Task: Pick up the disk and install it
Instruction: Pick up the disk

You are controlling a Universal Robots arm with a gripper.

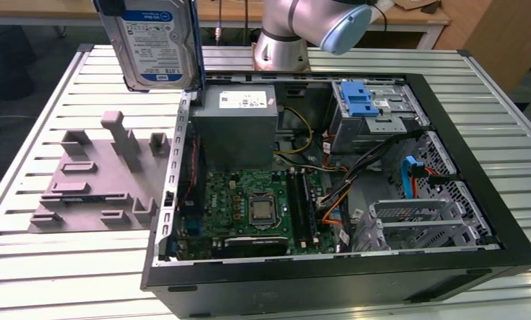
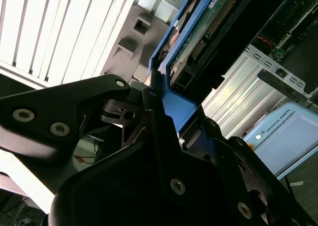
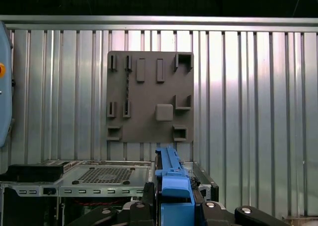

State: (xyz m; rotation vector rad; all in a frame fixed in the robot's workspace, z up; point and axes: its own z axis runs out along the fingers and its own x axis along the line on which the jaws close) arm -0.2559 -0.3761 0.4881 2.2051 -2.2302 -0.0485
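One pincer (image 3: 174,196), clamped on the disk (image 1: 154,43) via its blue bracket, holds it upright, long axis vert., above the PC case (image 1: 337,293) wall by the power-supply box (image 1: 237,127).

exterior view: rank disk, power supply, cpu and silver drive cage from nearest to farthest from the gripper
1. disk: clamped in the jaws of the gripper, raised at the exterior view's left.
2. power supply: just below the disk.
3. cpu: mid-board, lower down.
4. drive cage: far over at the exterior view's right.
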